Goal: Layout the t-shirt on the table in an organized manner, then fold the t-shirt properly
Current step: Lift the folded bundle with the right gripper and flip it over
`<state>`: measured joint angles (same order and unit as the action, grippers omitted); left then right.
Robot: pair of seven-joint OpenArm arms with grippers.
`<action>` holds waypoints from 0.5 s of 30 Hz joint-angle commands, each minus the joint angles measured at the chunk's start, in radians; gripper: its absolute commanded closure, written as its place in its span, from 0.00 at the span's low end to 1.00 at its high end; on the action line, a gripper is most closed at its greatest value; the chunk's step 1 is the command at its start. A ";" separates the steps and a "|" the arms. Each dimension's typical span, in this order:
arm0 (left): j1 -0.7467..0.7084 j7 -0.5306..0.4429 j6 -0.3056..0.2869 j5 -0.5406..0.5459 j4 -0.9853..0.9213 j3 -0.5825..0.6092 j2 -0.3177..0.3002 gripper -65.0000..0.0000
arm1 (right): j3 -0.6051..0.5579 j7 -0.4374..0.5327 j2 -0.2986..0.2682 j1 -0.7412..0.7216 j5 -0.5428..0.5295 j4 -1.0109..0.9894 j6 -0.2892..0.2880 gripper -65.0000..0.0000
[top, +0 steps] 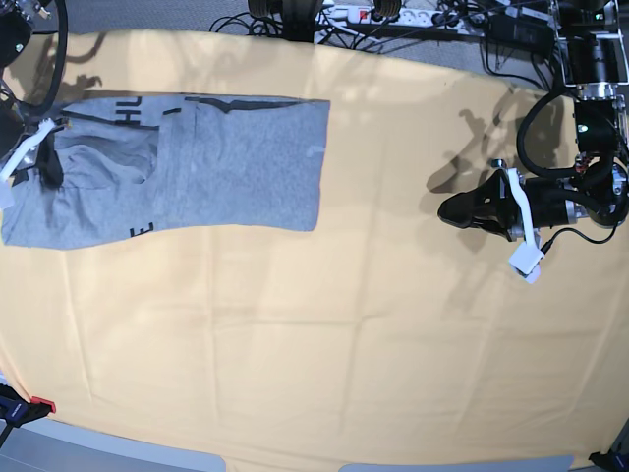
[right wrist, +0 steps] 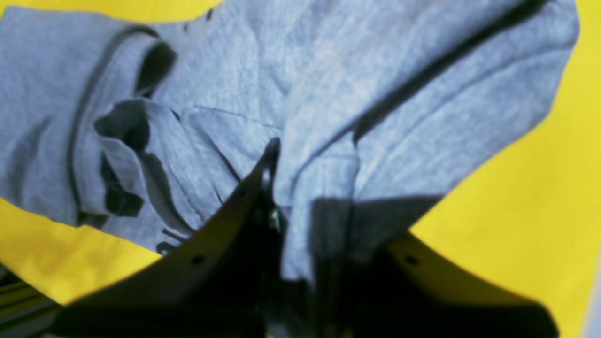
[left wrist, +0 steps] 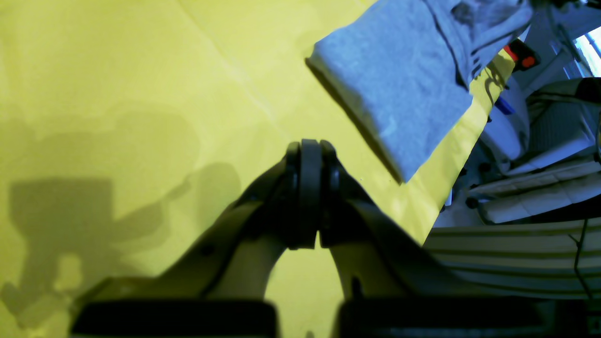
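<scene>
Here the heather-grey short-sleeved cotton t-shirt (top: 187, 157) lies partly folded at the far left end of the wide worktop (top: 324, 334), which is covered in a pale yellow-orange cloth with faint creases. The t-shirt's right part is a smooth, flat panel with a straight edge, while its left part is bunched into overlapping folds, with bits of black block lettering showing along the top edge and near the bottom fold. The right claw (top: 47, 157) holds up that rumpled left end of the t-shirt; in the right wrist view its 2 dark fingers (right wrist: 263, 188) are pinched on a raised ridge of grey fabric (right wrist: 300, 197), which runs down between them. Around that ridge the fabric falls in loose creases, with a hemmed sleeve opening off to one side. The left claw (top: 462, 208) is well apart from the t-shirt, toward the worktop's right end, hovering over bare cloth and casting a dark shadow beside itself. In the left wrist view its fingertips (left wrist: 310, 155) are pressed together with nothing between them, and a folded corner of the t-shirt (left wrist: 399, 89) shows beyond them near the worktop's edge.
</scene>
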<state>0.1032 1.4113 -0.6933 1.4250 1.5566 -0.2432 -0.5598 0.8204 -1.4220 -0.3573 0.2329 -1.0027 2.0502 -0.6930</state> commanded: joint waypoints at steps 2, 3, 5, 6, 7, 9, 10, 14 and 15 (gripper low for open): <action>0.020 -0.015 -0.005 0.024 0.017 -0.008 -0.018 1.00 | 0.012 0.026 -0.019 -0.008 -0.069 0.090 0.031 1.00; 0.019 -0.015 -0.005 0.024 0.017 -0.008 -0.018 1.00 | 0.012 0.026 -0.015 -0.008 -0.116 0.129 0.047 1.00; 0.019 -0.015 -0.005 0.024 0.017 -0.008 -0.017 1.00 | 0.012 0.026 0.023 -0.005 -0.222 0.204 0.037 1.00; 0.019 -0.015 -0.005 0.024 0.017 -0.008 -0.017 1.00 | 0.011 0.026 0.050 0.003 -0.275 0.237 0.021 1.00; 0.019 -0.015 -0.005 0.023 0.017 -0.008 -0.018 1.00 | 0.011 0.026 0.080 0.009 -0.333 0.267 0.011 1.00; 0.020 -0.015 -0.005 0.024 0.017 -0.008 -0.017 1.00 | 0.011 0.026 0.144 0.012 -0.420 0.306 0.004 1.00; 0.021 -0.015 -0.005 0.024 0.017 -0.008 -0.017 1.00 | 0.011 0.026 0.177 0.014 -0.447 0.306 0.000 1.00; 0.022 -0.015 -0.005 0.024 0.017 -0.008 -0.017 1.00 | -0.034 0.026 0.270 0.014 -0.481 0.306 -0.005 1.00; 0.022 -0.015 -0.005 0.024 0.016 -0.008 -0.017 1.00 | -0.064 0.026 0.285 0.014 -0.481 0.306 -0.005 1.00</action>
<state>0.1059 1.4117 -0.6933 1.4227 1.5566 -0.2432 -0.5594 0.7547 -1.4269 -0.0669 0.2527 -1.4479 2.3440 -0.6930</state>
